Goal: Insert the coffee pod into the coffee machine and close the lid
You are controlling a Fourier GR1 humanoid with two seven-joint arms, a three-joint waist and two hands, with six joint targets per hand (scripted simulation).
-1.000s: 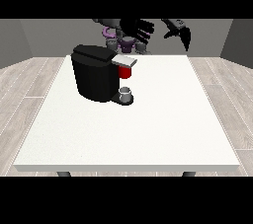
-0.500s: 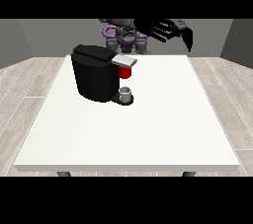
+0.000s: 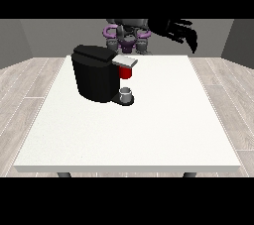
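At the left of centre, in the upper half of the frame, a black coffee machine (image 3: 96, 75) stands on the white table (image 3: 134, 135). Its grey lid (image 3: 124, 61) juts out toward the right, lying nearly level over a red part (image 3: 126, 72) that sits just beneath it; whether this red part is the coffee pod or its holder cannot be told. Below that, on the machine's base, stands a small grey cup (image 3: 127, 93); what it holds cannot be seen. Further right, at the upper right of the frame, the hand at the view's right (image 3: 177, 31) hangs in the air above the table's far edge, well apart from the machine, its fingers spread and relaxed downward, grasping nothing. The other hand cannot be made out.
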